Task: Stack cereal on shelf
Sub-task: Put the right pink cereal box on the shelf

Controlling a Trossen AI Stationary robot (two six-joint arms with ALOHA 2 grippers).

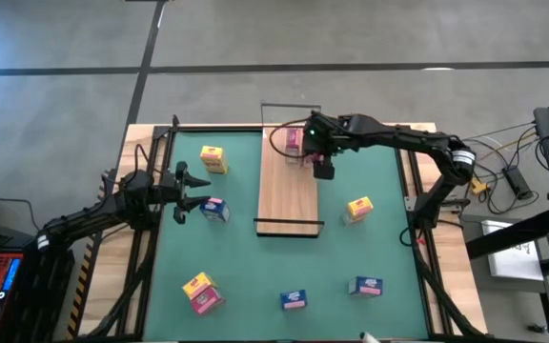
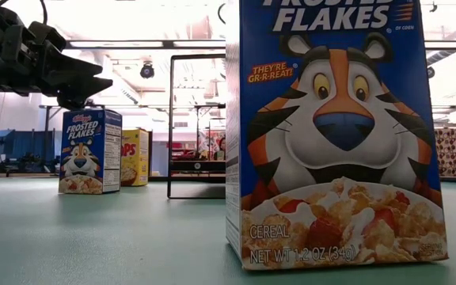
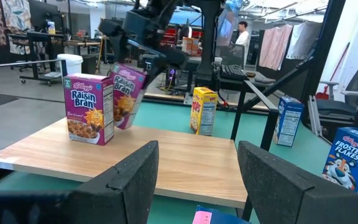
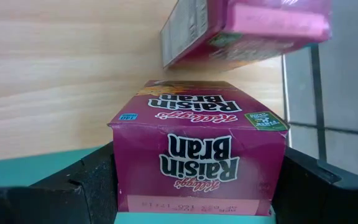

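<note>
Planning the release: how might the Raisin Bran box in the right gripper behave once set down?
The held box hangs tilted, tall and narrow, so it may tip. Thin cardboard probably dents under the right gripper. The standing box beside it could topple.

On the green table there are one wooden shelf, two robot arms, and eight small cereal boxes, perhaps nine, counted from above.

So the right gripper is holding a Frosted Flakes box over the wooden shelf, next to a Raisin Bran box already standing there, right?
Not quite: the box in the right gripper is Raisin Bran, not Frosted Flakes, as the right wrist view shows. It is over the wooden shelf, beside the standing Raisin Bran box.
</note>
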